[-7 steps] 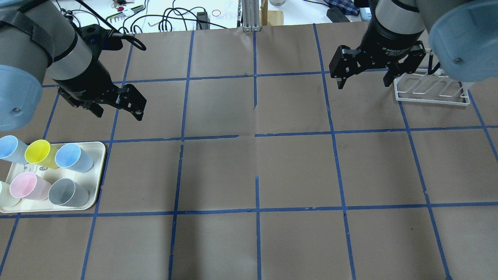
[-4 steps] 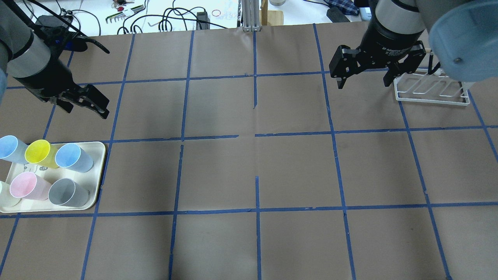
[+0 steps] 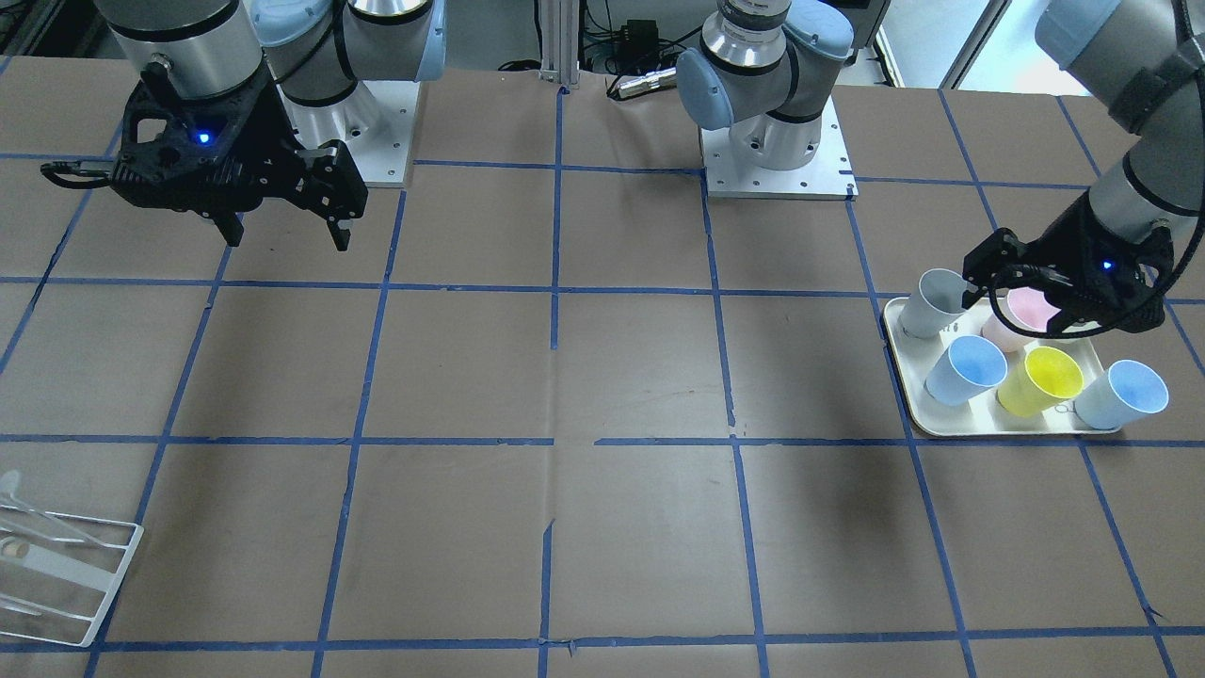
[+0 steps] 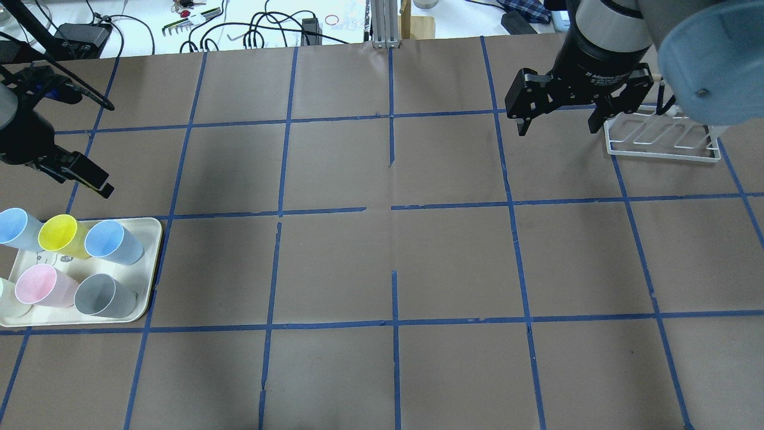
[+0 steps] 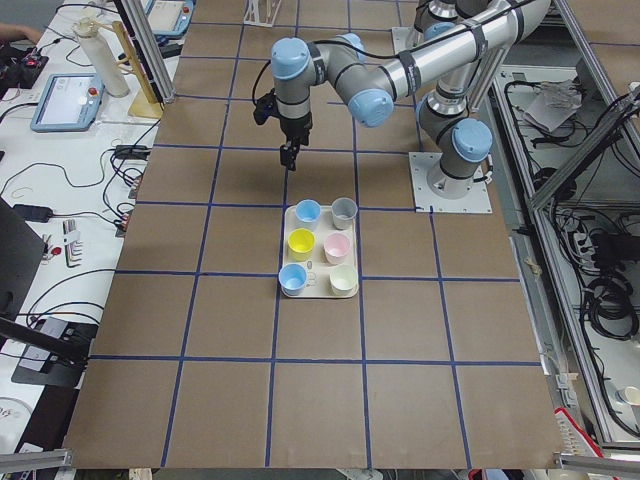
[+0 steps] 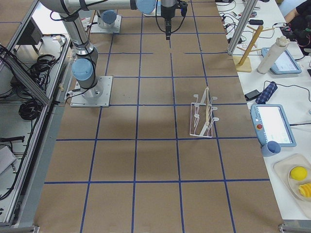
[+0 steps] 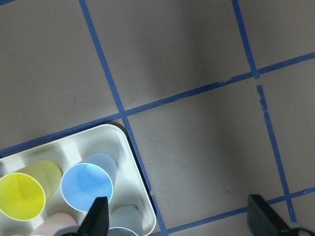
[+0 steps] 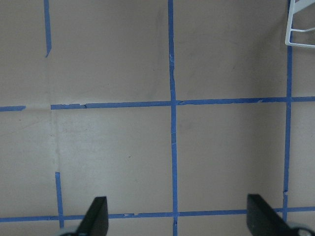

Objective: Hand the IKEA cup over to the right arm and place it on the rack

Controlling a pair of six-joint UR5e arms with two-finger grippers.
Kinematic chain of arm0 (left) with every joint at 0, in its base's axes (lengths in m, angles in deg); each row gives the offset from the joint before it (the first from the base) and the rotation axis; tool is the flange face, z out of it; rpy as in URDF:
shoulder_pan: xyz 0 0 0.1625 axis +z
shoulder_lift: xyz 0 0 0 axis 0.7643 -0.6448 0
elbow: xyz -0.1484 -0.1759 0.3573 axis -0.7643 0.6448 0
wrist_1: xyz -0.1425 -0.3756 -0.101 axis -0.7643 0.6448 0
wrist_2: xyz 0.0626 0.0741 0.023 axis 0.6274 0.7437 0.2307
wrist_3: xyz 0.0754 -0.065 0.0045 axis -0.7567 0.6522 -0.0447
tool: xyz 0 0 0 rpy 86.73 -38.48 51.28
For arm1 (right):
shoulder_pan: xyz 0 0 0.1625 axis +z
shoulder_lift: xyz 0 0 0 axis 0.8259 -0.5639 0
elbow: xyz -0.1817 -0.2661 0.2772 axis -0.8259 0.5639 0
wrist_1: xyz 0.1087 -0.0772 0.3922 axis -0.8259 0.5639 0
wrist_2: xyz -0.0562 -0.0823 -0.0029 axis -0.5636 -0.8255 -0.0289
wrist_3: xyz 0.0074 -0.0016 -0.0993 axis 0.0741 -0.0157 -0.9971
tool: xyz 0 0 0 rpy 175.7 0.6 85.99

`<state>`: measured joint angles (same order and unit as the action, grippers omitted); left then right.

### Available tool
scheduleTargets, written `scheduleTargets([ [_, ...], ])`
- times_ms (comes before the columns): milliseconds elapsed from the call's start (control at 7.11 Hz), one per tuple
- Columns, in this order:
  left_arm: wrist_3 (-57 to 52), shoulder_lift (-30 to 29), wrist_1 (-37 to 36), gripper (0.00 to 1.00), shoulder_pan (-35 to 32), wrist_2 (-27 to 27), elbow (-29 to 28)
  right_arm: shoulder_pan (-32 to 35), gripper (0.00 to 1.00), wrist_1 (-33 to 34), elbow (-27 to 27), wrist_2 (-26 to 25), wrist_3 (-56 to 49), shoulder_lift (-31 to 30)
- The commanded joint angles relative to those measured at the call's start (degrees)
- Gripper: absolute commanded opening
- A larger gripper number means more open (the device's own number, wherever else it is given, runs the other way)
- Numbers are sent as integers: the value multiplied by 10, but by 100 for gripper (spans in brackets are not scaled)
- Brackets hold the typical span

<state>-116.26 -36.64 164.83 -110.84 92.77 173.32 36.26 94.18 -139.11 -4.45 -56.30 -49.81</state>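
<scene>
Two pale light-blue cups stand upright in the cream tray: one at its inner far corner, one at the view's left edge. I cannot tell which is the IKEA cup. In the left wrist view a light-blue cup sits just left of the fingers. My left gripper is open and empty, in the air just beyond the tray's far edge. My right gripper is open and empty, hanging beside the left end of the white wire rack.
The tray also holds a yellow cup, a pink cup, a grey cup and a whitish one at the edge. Brown paper with blue tape lines covers the table. Cables and tools lie beyond its far edge.
My left gripper has swung left and back toward the tray, staying open. The right arm, cups and rack have not moved.
</scene>
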Motion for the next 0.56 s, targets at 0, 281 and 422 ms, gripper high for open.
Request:
scheduleTargets([
  [0, -128, -33, -89, 100, 39, 5, 30, 0, 100, -1, 0, 0, 4, 0],
  [281, -142, -55, -102, 90, 54, 5, 35, 0, 100, -1, 1, -1, 5, 0],
  [422, -149, -65, -102, 90, 56, 5, 34, 0, 100, -1, 1, -1, 4, -1],
])
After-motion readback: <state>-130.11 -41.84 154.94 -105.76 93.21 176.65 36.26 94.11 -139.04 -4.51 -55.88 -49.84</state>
